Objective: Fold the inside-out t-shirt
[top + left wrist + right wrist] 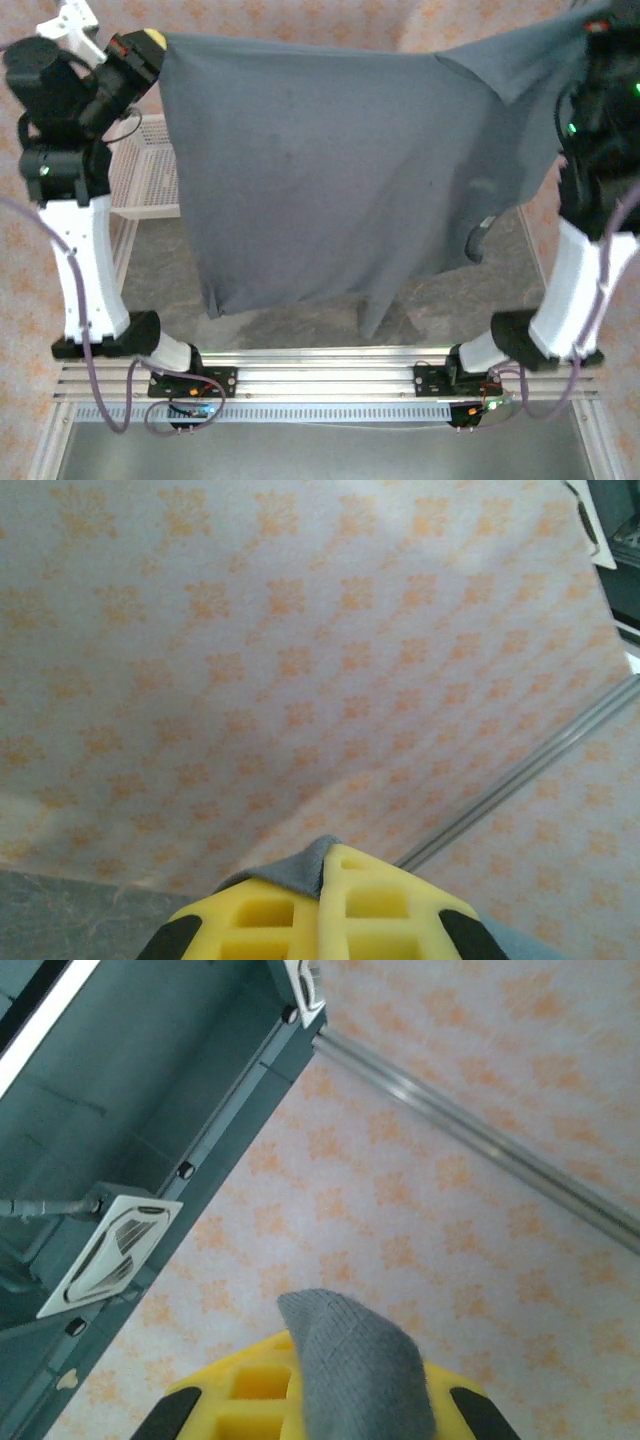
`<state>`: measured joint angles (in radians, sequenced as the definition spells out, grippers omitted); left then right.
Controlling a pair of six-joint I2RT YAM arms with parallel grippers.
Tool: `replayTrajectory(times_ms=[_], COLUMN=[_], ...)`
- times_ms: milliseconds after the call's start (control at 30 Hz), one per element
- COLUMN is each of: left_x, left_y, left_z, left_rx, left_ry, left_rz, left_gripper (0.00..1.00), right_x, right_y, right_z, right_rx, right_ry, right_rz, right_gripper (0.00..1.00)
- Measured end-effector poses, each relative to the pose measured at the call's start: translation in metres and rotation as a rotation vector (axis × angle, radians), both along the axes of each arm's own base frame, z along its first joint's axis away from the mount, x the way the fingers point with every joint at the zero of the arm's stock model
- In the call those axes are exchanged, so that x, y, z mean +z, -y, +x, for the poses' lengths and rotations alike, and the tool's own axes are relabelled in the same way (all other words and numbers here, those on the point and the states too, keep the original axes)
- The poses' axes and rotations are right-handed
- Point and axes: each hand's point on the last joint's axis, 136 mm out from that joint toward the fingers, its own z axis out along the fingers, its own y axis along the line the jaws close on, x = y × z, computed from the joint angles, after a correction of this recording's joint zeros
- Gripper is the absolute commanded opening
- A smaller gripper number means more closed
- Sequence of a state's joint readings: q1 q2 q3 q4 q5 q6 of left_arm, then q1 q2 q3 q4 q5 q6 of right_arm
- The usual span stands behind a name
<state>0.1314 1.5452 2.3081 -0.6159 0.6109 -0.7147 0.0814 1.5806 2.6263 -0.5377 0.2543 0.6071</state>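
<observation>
Overhead, shows the inside-out t-shirt [340,170] hanging above the table [300,318] as a plain slate-grey sheet, stretched wide, hem drooping, one sleeve flopping at right, pinched at its top corners by left gripper [150,48] and right gripper [600,30]. From left wrist, shows yellow fingers [380,900] clamped on a grey fabric peak. From right wrist, likewise clamped, a grey fold draped over them.

White mesh basket [150,175]; orange-patterned backdrop [300,660]
</observation>
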Motion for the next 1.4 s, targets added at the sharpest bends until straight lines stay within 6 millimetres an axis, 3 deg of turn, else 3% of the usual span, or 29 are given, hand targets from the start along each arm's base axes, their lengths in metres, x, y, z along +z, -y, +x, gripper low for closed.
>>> replayTrajectory(times_ms=[100,200,267,333,433,500,667,733,767,833,933,1033,1067,1100,1133,1167,1200,1267,1300,1400], left_x=[-0.001,-0.007,-0.019,-0.029,-0.023,-0.008,0.057,0.073,0.075,0.057,-0.021,-0.157,-0.213,-0.279,-0.331,-0.386,-0.439,-0.499,-0.516,-0.526], left_y=[-0.001,-0.003,-0.007,-0.011,-0.013,-0.011,0.000,0.010,0.017,0.037,0.069,0.084,0.085,0.085,0.085,0.084,0.084,0.080,0.076,0.066], left_z=[0.060,0.116,0.140,0.153,0.151,0.134,0.056,0.026,0.013,0.002,0.003,0.006,0.007,0.002,-0.006,-0.021,-0.045,-0.084,-0.101,-0.117], left_rx=[-0.018,-0.031,-0.033,-0.031,-0.030,-0.032,-0.039,-0.050,-0.058,-0.094,-0.175,-0.215,-0.211,-0.207,-0.200,-0.194,-0.190,-0.176,-0.161,-0.106], left_ry=[0.015,0.060,0.055,0.034,0.050,0.073,0.222,0.267,0.274,0.233,0.081,-0.176,-0.286,-0.421,-0.528,-0.648,-0.771,-0.915,-0.959,-0.972], left_rz=[-0.004,-0.039,-0.084,-0.115,-0.132,-0.127,-0.066,-0.014,0.021,0.084,0.146,0.152,0.146,0.135,0.130,0.124,0.120,0.120,0.119,0.114], left_gripper=[0.00,0.00,0.00,0.00,0.00,0.00,0.00,0.00,0.00,0.00,0.00,0.00,0.00,0.00,0.00,0.00,0.00,0.00,0.00,0.00], right_x=[-0.001,-0.029,-0.042,-0.042,-0.018,0.006,0.049,0.049,0.039,0.009,-0.084,-0.244,-0.316,-0.390,-0.453,-0.511,-0.556,-0.607,-0.618,-0.622], right_y=[-0.008,-0.014,-0.017,-0.018,-0.017,-0.014,-0.004,-0.002,-0.002,-0.002,-0.013,-0.031,-0.037,-0.041,-0.044,-0.047,-0.049,-0.052,-0.054,-0.058], right_z=[0.062,0.126,0.150,0.154,0.132,0.100,0.010,-0.014,-0.015,-0.013,0.010,0.034,0.037,0.032,0.020,0.001,-0.020,-0.058,-0.070,-0.080], right_rx=[0.010,0.013,0.016,0.019,0.020,0.017,0.008,0.013,0.018,0.031,0.095,0.201,0.228,0.247,0.254,0.258,0.262,0.269,0.276,0.298], right_ry=[0.031,-0.005,-0.021,-0.011,0.073,0.146,0.262,0.232,0.181,0.045,-0.227,-0.535,-0.667,-0.807,-0.939,-1.069,-1.170,-1.287,-1.300,-1.273], right_rz=[-0.026,-0.036,-0.037,-0.038,-0.034,-0.028,-0.004,0.005,0.007,0.009,0.010,0.074,0.117,0.163,0.201,0.240,0.273,0.325,0.344,0.392], right_gripper=[0.00,0.00,0.00,0.00,0.00,0.00,0.00,0.00,0.00,0.00,0.00,0.00,0.00,0.00,0.00,0.00,0.00,0.00,0.00,0.00])
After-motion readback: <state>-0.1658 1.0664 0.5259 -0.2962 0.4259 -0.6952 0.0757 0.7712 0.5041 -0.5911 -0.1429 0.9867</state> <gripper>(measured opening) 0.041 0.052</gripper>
